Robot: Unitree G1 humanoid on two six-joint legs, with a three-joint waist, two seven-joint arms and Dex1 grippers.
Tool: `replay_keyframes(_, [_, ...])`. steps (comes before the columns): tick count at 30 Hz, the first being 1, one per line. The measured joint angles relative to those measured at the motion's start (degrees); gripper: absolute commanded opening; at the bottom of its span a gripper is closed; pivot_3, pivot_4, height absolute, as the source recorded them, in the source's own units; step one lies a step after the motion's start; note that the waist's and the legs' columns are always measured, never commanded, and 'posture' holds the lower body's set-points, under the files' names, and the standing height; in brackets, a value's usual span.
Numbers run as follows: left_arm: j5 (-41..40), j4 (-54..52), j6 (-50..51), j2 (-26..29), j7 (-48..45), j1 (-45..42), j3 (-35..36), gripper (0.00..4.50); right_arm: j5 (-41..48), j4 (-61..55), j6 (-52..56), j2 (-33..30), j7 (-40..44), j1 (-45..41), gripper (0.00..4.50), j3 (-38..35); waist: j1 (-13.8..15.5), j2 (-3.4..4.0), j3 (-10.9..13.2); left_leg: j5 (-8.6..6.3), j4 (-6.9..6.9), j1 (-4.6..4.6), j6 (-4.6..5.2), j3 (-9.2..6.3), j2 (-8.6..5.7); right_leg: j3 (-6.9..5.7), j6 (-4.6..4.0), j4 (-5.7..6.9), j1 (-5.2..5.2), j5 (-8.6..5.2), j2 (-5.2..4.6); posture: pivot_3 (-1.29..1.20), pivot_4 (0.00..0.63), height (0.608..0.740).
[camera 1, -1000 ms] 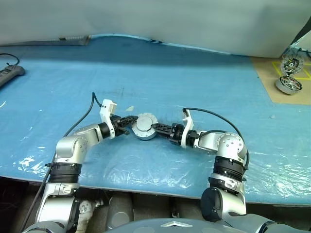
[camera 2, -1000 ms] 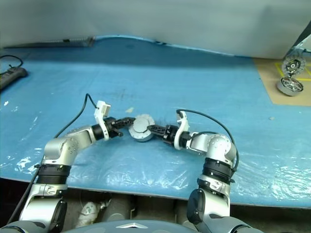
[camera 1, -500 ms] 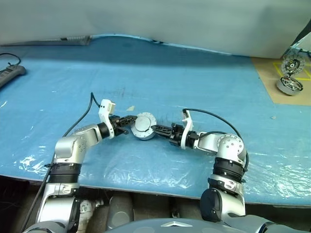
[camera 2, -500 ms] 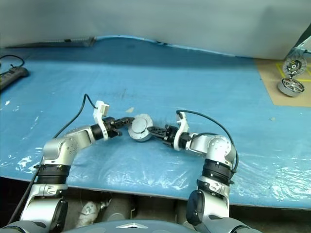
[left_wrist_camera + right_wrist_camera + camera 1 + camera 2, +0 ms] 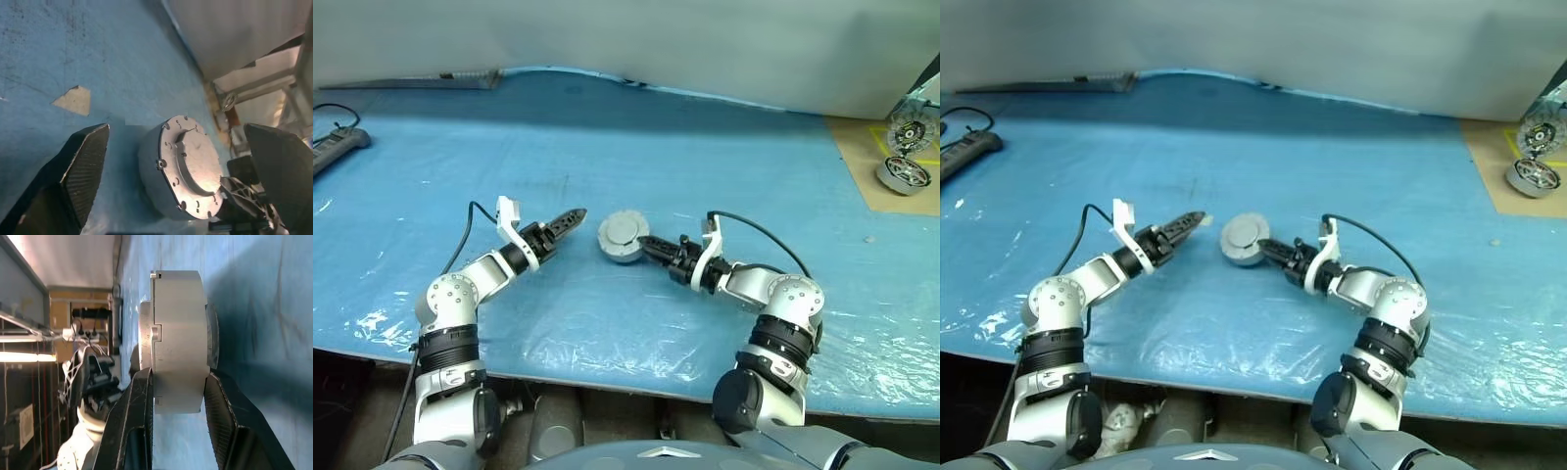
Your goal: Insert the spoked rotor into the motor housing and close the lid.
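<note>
The motor housing [image 5: 624, 237], a round grey metal cup, is near the middle of the blue table with the lid [image 5: 194, 165] on it. The lid's plain grey face with its raised centre shows. My right gripper [image 5: 644, 246] is shut on the housing from the right, one finger [image 5: 140, 418] on the lid's face and the other on the opposite face. My left gripper [image 5: 570, 219] is open a short way to the housing's left, its fingers [image 5: 82, 169] spread wide and touching nothing. The spoked rotor is hidden.
A blue plastic sheet [image 5: 636, 127] covers the table. A cardboard mat [image 5: 891, 157] at the far right carries two round metal parts [image 5: 904, 168]. A power strip [image 5: 335, 149] lies at the far left. A small beige scrap [image 5: 73, 100] lies beside the housing.
My left gripper has opened and drawn back to the left. My right gripper keeps its hold and has shifted the housing slightly right.
</note>
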Motion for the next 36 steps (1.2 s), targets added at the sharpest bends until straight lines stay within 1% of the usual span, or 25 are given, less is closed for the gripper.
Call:
replay_keyframes(2, [-5.3,1.0,1.5,-2.6,4.4,-0.8,3.4,4.50,0.8,1.2,-1.4,-0.2,-0.5,-1.4,1.10,0.1,0.0,0.00,0.0,0.00,0.00,-0.03,0.00,-0.03,0.00,-0.02,0.00,-0.01,0.00,0.00,0.00,0.00,0.150,0.740])
replay_keyframes(4, [-10.1,1.6,2.7,-4.7,8.1,-1.0,5.4,4.50,1.6,2.9,-2.8,-0.2,-1.0,-2.3,1.10,0.3,0.0,-0.01,0.0,0.00,0.01,-0.07,0.00,-0.05,-0.01,-0.04,0.00,-0.04,0.01,0.00,0.00,0.00,0.150,0.740])
replay_keyframes(8, [-16.5,1.6,3.8,-7.9,13.7,-0.3,6.0,4.50,2.3,5.4,-6.2,-0.3,-2.0,-2.9,1.10,1.8,0.1,-0.02,0.0,0.00,0.01,-0.14,-0.01,-0.09,0.00,-0.14,0.01,-0.09,0.00,0.00,0.00,0.00,0.150,0.740])
replay_keyframes(11, [-18.9,1.6,3.3,-9.3,16.2,0.8,5.7,4.50,3.9,5.9,-7.5,-0.3,-2.8,-3.1,1.10,2.8,0.1,-0.02,0.0,0.00,0.01,-0.15,0.00,-0.13,0.01,-0.20,0.01,-0.08,0.01,0.01,0.01,0.00,0.150,0.740])
replay_keyframes(19, [-21.2,1.6,-0.5,-10.3,19.2,1.0,4.3,4.50,10.5,5.9,-9.0,-0.3,-5.9,-3.5,1.10,4.9,0.1,-0.02,0.0,0.00,0.12,-0.16,0.00,-0.27,0.01,-0.51,0.04,-0.06,0.10,0.02,0.00,0.00,0.150,0.740])
replay_keyframes(26, [-21.9,2.2,-2.6,-10.9,19.3,0.9,2.4,4.50,15.8,5.9,-9.5,-0.4,-8.9,-3.7,1.10,7.6,0.1,-0.02,0.0,0.00,0.18,-0.20,-0.01,-0.37,0.01,-0.77,0.05,-0.07,0.15,0.02,-0.01,0.00,0.150,0.740])
replay_keyframes(31, [-22.9,4.6,-4.1,-12.3,18.0,-1.3,1.4,4.50,20.0,5.8,-9.4,-0.4,-11.1,-3.7,1.10,10.1,0.1,-0.02,0.0,0.00,0.35,-0.35,0.00,-0.57,0.01,-0.80,0.06,-0.05,0.19,0.03,-0.02,0.00,0.150,0.740])
replay_keyframes(34, [-24.7,5.4,-4.4,-13.2,17.6,-2.1,0.9,3.90,22.2,5.8,-9.8,-0.4,-12.7,-3.6,1.10,11.6,0.1,-0.02,0.0,0.00,0.36,-0.35,-0.01,-0.60,0.00,-0.82,0.06,-0.04,0.21,0.03,-0.02,0.00,0.150,0.740])
replay_keyframes(36, [-25.9,6.3,-4.3,-13.4,17.8,-2.1,0.9,3.23,23.3,5.8,-10.2,-0.4,-13.2,-3.5,1.10,12.0,0.1,-0.02,0.0,0.00,0.37,-0.37,-0.01,-0.63,0.00,-0.83,0.06,-0.03,0.20,0.03,-0.02,0.00,0.150,0.740])
